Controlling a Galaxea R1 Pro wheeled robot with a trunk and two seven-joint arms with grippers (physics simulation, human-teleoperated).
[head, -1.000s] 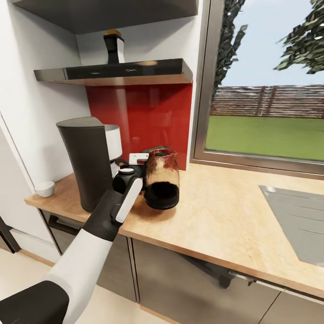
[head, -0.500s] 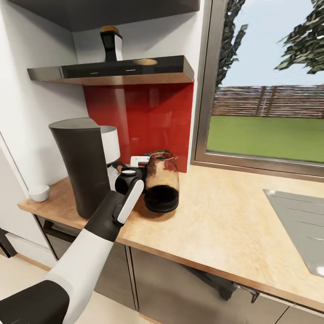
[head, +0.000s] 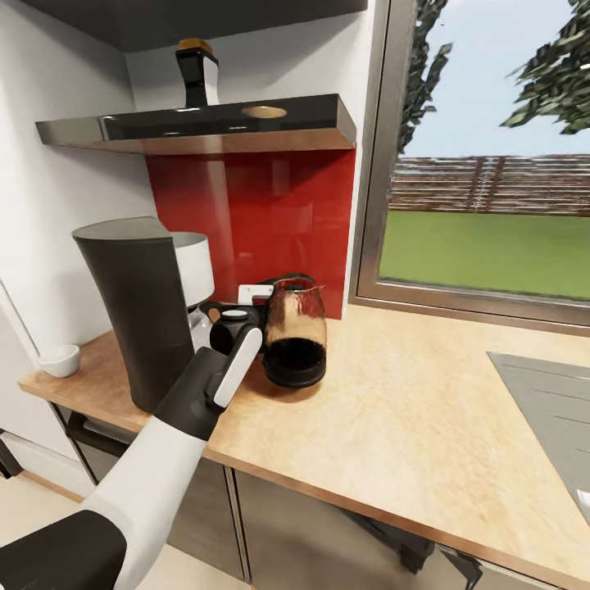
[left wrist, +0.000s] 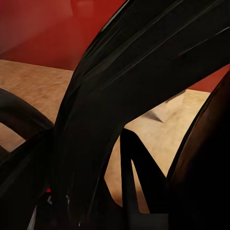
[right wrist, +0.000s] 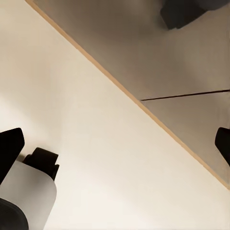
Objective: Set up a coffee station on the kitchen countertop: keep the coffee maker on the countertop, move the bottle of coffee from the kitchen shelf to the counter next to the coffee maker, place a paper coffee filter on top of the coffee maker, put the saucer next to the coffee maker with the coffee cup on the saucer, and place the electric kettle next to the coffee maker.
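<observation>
One electric kettle (head: pixel 293 338), touching left tool (head: pixel 246 315)

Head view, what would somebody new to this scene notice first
Probably the tall black-grey coffee maker at the left end of the wood-grain kitchen countertop, with the glass electric kettle of dark liquid just to its right, in front of the red backsplash. The robot's left hand is right at the kettle's handle side. Up on the kitchen shelf stands the bottle of coffee with its gold cap.

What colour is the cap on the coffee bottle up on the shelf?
Amber-gold, on the near-black bottle of coffee; the head view shows it best.
</observation>
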